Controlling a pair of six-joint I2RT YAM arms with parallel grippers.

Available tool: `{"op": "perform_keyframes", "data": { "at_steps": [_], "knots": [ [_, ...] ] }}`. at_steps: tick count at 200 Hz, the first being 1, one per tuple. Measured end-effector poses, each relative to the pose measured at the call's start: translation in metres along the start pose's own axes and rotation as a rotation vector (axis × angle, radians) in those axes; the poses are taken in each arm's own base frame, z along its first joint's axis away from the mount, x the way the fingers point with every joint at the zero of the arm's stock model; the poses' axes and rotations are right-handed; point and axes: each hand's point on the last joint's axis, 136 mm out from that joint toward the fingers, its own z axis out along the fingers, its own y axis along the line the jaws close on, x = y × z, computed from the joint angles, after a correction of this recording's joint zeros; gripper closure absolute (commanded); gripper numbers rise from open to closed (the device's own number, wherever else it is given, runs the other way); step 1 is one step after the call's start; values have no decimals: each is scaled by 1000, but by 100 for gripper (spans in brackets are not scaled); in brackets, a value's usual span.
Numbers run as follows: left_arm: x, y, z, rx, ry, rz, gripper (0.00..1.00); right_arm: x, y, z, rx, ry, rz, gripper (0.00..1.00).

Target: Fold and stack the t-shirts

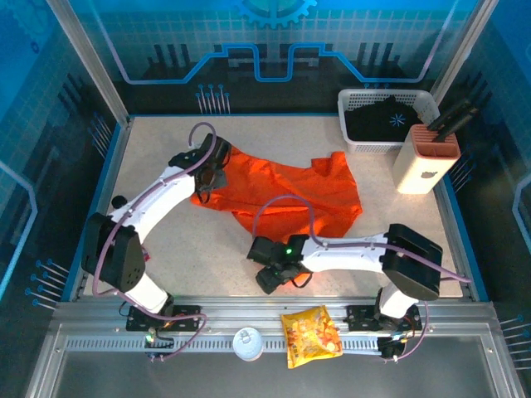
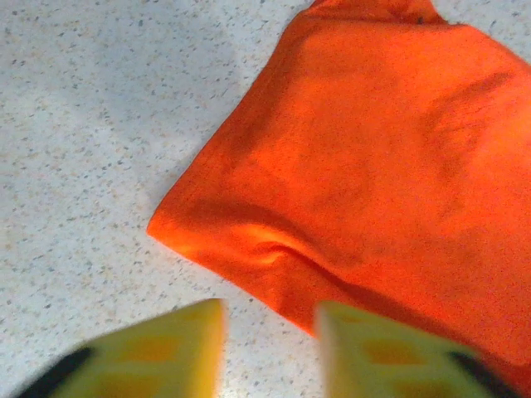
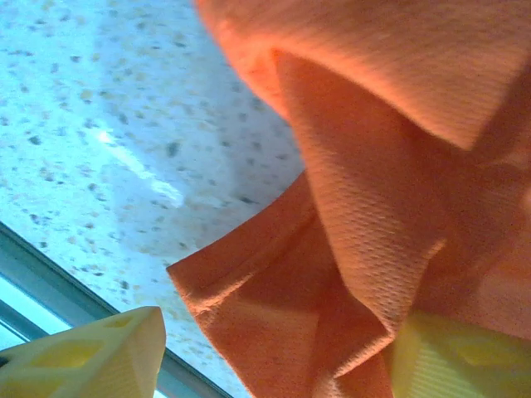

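Note:
The orange t-shirt (image 1: 286, 191) lies crumpled and partly spread in the middle of the table. My left gripper (image 1: 209, 179) hovers at its left edge. In the left wrist view that gripper (image 2: 270, 323) is open, with bare table between the fingers and the shirt's hem (image 2: 249, 265) just ahead. My right gripper (image 1: 272, 269) is low near the shirt's front edge. It is open (image 3: 278, 332), and a fold of orange cloth (image 3: 357, 249) hangs between its fingers, resting against the right finger (image 3: 465, 356). The black t-shirt (image 1: 383, 116) lies in the basket at the back right.
A white basket (image 1: 353, 141) stands at the back right, with an orange-and-white block holder (image 1: 425, 159) beside it. A yellow snack bag (image 1: 311, 334) and a white round object (image 1: 247, 342) sit on the front rail. Blue walls enclose the table.

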Motion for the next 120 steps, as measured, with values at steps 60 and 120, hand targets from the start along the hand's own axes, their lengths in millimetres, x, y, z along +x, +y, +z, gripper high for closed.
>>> {"op": "perform_keyframes", "data": {
  "at_steps": [60, 120],
  "knots": [
    [37, 44, 69, -160, 196, -29, 5, 5, 1, 9, 110, 40, -71, 37],
    [29, 47, 135, -197, 270, -84, 40, 10, -14, 3, 183, 50, -72, 82]
  ]
}}
